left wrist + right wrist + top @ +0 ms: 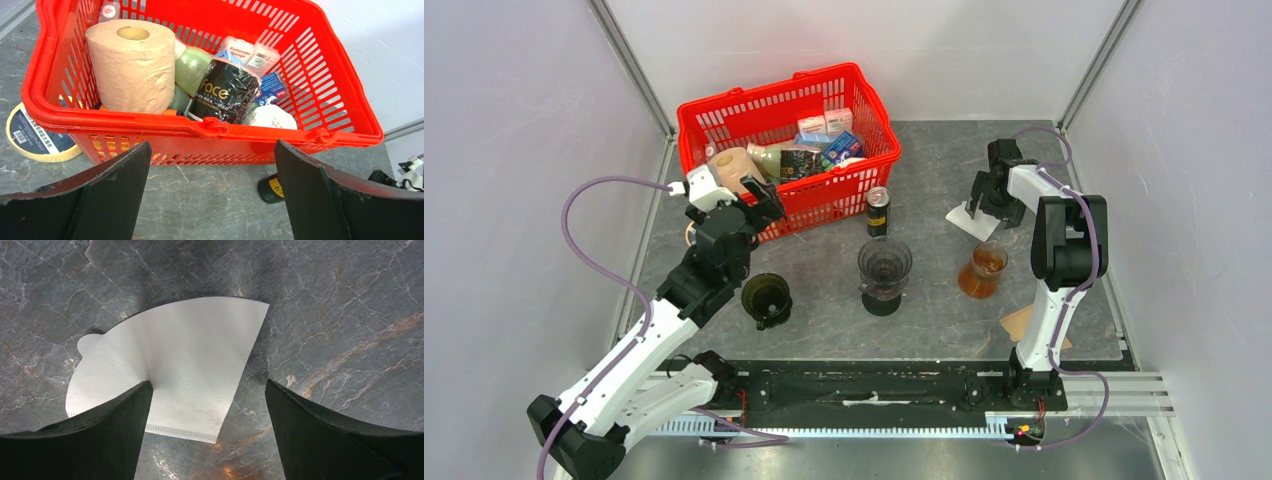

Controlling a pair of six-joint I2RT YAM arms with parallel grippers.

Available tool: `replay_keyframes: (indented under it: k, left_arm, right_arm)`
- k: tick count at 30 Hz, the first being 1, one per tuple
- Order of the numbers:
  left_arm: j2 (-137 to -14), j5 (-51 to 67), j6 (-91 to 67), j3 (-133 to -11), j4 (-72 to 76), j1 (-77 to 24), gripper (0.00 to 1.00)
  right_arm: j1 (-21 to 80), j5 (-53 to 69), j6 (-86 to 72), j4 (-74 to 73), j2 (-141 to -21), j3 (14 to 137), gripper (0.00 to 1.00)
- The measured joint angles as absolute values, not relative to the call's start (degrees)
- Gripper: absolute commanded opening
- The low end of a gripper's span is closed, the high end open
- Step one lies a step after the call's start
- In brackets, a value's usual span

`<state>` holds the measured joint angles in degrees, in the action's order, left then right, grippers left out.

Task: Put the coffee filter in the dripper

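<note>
Coffee filter point(185, 370) flat on the table point(325, 315) — right pincer point(207, 382) wide open over it, empty

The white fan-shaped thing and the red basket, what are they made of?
The coffee filter looks like thin white paper: matte, flat, with a crimped seam along one edge. The red basket is probably moulded plastic: smooth, slightly glossy, with slotted lattice walls.
</note>
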<state>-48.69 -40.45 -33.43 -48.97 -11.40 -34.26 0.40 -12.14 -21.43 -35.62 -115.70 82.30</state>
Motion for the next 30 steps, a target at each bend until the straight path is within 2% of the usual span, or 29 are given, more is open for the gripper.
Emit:
replay_keyframes:
  k: [6,11,17,24,30]
  left_arm:
    - [-48.4,-41.7,-33.4,-48.0,-11.4,-34.9,1.0]
    - [-47.2,-43.3,-33.4,-47.4,-11.4,-35.5,1.0]
    - [-45.7,-44.5,-33.3,-46.6,-10.1,-36.2,1.0]
    - [-45.6,-44.9,-33.0,-46.5,-9.6,-36.5,1.0]
    - [-45.6,-44.8,-32.4,-46.5,-9.5,-37.1,1.0]
  right_arm:
    - [0.5,-11.5,-22.1,-35.3,-115.8,82.1,0.83]
    - [0.4,-9.5,-22.6,-34.7,-116.0,82.1,0.68]
    - [0.4,-9.3,-23.0,-34.3,-116.0,82.0,0.58]
    - [0.4,-9.1,-23.1,-33.9,-116.0,81.9,0.3]
    - [0.4,-7.0,-22.7,-32.5,-115.1,80.6,0.21]
